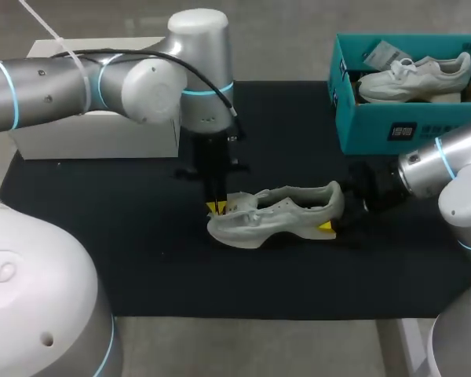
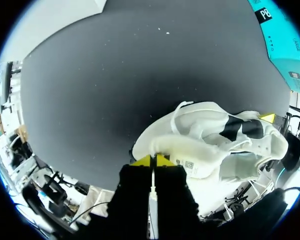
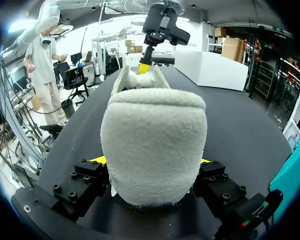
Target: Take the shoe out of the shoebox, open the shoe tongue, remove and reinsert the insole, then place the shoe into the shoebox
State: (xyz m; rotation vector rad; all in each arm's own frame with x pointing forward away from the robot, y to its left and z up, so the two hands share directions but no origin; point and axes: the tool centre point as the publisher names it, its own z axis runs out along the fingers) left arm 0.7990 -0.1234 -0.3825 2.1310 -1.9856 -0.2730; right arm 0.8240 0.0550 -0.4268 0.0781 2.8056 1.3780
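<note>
A pale grey shoe (image 1: 282, 216) stands upright on the black mat (image 1: 125, 236), toe to the left, heel to the right. My left gripper (image 1: 217, 207) comes straight down at the front of the shoe and is shut on the raised tongue (image 3: 140, 80); its yellow tips (image 2: 152, 161) press together against the shoe (image 2: 210, 145). My right gripper (image 1: 337, 210) sits at the heel. In the right wrist view the fuzzy heel (image 3: 152, 145) fills the gap, and both fingers (image 3: 92, 172) touch its sides.
The teal shoebox (image 1: 377, 129) stands at the back right with a second white shoe (image 1: 412, 78) inside. A white box (image 1: 94, 133) sits at the back left, under my left arm. Bare mat lies in front of the shoe.
</note>
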